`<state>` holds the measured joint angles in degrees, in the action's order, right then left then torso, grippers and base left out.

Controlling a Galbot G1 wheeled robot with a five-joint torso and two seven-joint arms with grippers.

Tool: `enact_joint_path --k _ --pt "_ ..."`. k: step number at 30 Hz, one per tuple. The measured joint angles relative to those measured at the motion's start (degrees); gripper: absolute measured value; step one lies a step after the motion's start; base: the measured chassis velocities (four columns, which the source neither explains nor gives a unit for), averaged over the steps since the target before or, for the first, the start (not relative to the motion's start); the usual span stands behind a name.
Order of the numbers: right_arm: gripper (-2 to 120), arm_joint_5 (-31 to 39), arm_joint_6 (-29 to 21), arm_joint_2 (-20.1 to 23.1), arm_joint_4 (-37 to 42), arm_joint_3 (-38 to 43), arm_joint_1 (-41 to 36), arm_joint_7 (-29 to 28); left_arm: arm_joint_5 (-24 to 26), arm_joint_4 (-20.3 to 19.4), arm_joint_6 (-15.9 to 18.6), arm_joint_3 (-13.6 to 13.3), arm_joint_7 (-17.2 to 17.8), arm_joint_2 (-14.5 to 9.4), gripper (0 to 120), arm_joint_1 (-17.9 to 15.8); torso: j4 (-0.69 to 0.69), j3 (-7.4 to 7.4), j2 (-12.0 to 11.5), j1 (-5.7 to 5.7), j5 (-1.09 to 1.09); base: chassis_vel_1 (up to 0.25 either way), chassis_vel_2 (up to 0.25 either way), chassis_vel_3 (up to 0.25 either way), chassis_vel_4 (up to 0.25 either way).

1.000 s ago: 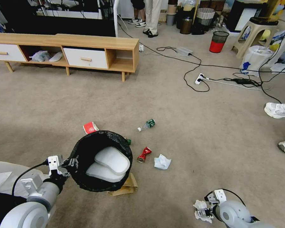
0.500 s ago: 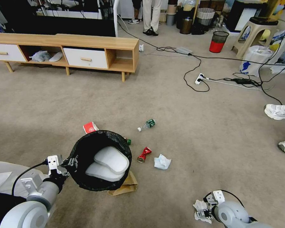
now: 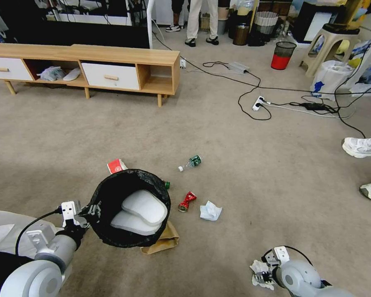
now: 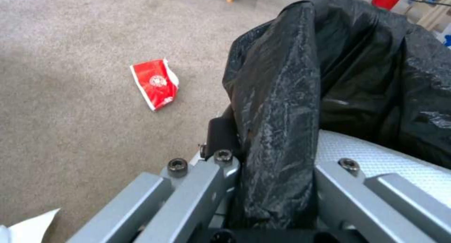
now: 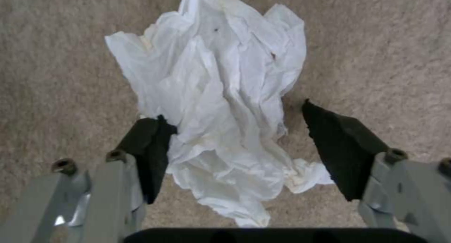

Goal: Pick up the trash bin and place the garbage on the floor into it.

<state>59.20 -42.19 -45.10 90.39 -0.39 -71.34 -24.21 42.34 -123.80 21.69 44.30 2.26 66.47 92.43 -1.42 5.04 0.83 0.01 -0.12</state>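
**Q:** From the head view, how are your arms posed?

**A:** My left arm reaches up from about 7 o'clock, and my left gripper (image 3: 88,213) is clamped on the rim of the trash bin (image 3: 130,207), which hangs tilted above the floor (image 3: 235,165) with its black-lined mouth facing me. Two pale rounded shapes lie inside; what they are I cannot tell. My right arm comes in at 5 o'clock, its right gripper (image 3: 261,275) low over a crumpled white tissue (image 3: 259,268). The rest of the garbage lies near the bin: a red-white packet (image 3: 116,166) at its 11 o'clock, a clear bottle (image 3: 191,162) at 1 o'clock, a crushed red can (image 3: 186,201) and a second tissue (image 3: 210,211) at 3 o'clock. A brown paper bag (image 3: 163,242) shows from under the bin at 5 o'clock, mostly covered. A green cap (image 3: 167,185) shows past the rim; what it belongs to is hidden.

**Q:** And the left wrist view?

**A:** The gripper's fingers (image 4: 221,133) pinch the folded black bag and bin wall between them. The bin (image 4: 357,77) runs off the frame. The red-white packet (image 4: 156,82) lies flat on the carpet beyond.

**Q:** The right wrist view?

**A:** My right gripper (image 5: 235,151) is spread wide, with the tissue (image 5: 216,105) lying between its dark fingers (image 5: 340,147). One pad touches the paper's edge; the other stands clear. Nothing is gripped.
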Motion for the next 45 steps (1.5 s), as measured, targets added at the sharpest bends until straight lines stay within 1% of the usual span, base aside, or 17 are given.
enact_joint_path --k 17,19,20,21,23,27,29,33,34,35,36,37,38,40,42,43,45 --pt "63 0.1 0.0 -1.1 -0.8 -0.5 2.0 0.3 -0.1 0.7 0.0 -0.1 0.0 0.2 0 -0.2 -0.03 0.03 0.0 0.00 0.01 0.000 0.000 0.000 0.000" --pt "59 0.1 0.0 -1.2 -0.8 -0.6 2.3 0.4 -0.1 0.7 0.1 -0.1 0.0 0.2 0 -0.2 -0.03 0.03 0.0 0.00 0.01 0.000 0.000 0.000 0.000" --pt "55 0.1 0.0 -1.4 -0.8 -0.8 2.7 0.5 -0.1 0.7 0.1 -0.1 0.0 0.1 0 -0.2 -0.03 0.03 0.0 0.00 0.01 0.000 0.000 0.000 0.000" --pt "55 0.1 0.0 -1.4 -0.8 -0.8 2.7 0.5 -0.1 0.7 0.1 -0.1 0.0 0.1 0 -0.2 -0.03 0.03 0.0 0.00 0.01 0.000 0.000 0.000 0.000" --pt "46 0.1 0.1 -1.7 -1.0 -1.4 3.3 0.9 0.0 0.7 0.1 -0.1 0.0 0.1 0 -0.1 -0.03 0.03 0.0 0.00 0.03 0.000 0.000 0.000 0.000" --pt "39 0.2 0.2 -1.5 -1.0 -1.4 3.2 1.2 0.0 0.7 0.1 -0.1 0.0 0.1 0 -0.1 0.00 0.02 0.0 0.00 0.07 0.000 0.000 0.000 0.000" --pt "32 0.5 0.5 -0.7 -0.5 -1.0 1.9 1.3 0.0 0.7 0.1 -0.1 -0.1 0.1 0 -0.1 0.07 0.02 0.0 0.00 0.15 0.000 0.000 0.000 0.000" --pt "26 0.6 0.8 0.4 0.7 0.0 0.0 1.3 -0.1 0.7 0.1 -0.3 -0.1 0.2 0 -0.1 0.10 0.04 -0.1 0.00 0.27 0.000 0.000 0.000 0.000" --pt "22 0.6 1.0 1.0 1.3 0.7 -1.2 1.3 -0.2 0.7 0.1 -0.5 -0.1 0.4 0 -0.2 0.10 0.05 -0.1 0.00 0.33 0.000 0.000 0.000 0.000" --pt "22 0.6 1.0 1.0 1.3 0.7 -1.2 1.3 -0.2 0.7 0.1 -0.5 -0.1 0.4 0 -0.2 0.10 0.05 -0.1 0.00 0.33 0.000 0.000 0.000 0.000" --pt "17 0.3 1.1 1.5 1.4 1.6 -2.0 1.0 -0.4 0.6 0.1 -0.6 -0.1 0.5 0 -0.2 0.08 0.06 -0.1 0.01 0.29 0.000 0.000 0.000 0.000" --pt "9 0.0 1.1 2.3 1.6 2.8 -3.2 0.6 -0.6 0.4 0.1 -0.8 -0.1 0.7 0 -0.1 0.02 0.06 -0.1 0.01 0.07 0.000 0.000 0.000 0.000" --pt "9 0.0 1.1 2.3 1.6 2.8 -3.2 0.6 -0.6 0.4 0.1 -0.8 -0.1 0.7 0 -0.1 0.02 0.06 -0.1 0.01 0.07 0.000 0.000 0.000 0.000" --pt "0 0.0 1.1 3.0 2.5 4.0 -4.5 0.8 -0.8 0.0 0.1 -1.0 -0.2 0.8 0 0.1 0.01 0.06 -0.1 0.01 0.19 0.000 0.000 0.000 0.000" --pt "0 -0.1 1.1 3.3 2.8 4.5 -5.0 0.9 -0.9 -0.2 0.1 -1.0 -0.2 0.8 0 0.2 0.00 0.05 -0.1 0.01 0.15 0.000 0.000 0.000 0.000" --pt "0 -0.2 1.2 3.7 3.4 5.4 -5.6 1.0 -1.0 -0.4 0.1 -1.0 -0.2 0.8 0 0.4 0.01 0.04 -0.1 0.01 0.05 0.000 0.000 0.000 0.000" --pt "0 -0.2 1.2 4.1 4.4 6.2 -6.5 1.0 -1.0 -0.7 0.1 -1.0 -0.2 0.7 0 0.7 0.02 0.04 -0.1 0.01 0.10 0.000 0.000 0.000 0.000"
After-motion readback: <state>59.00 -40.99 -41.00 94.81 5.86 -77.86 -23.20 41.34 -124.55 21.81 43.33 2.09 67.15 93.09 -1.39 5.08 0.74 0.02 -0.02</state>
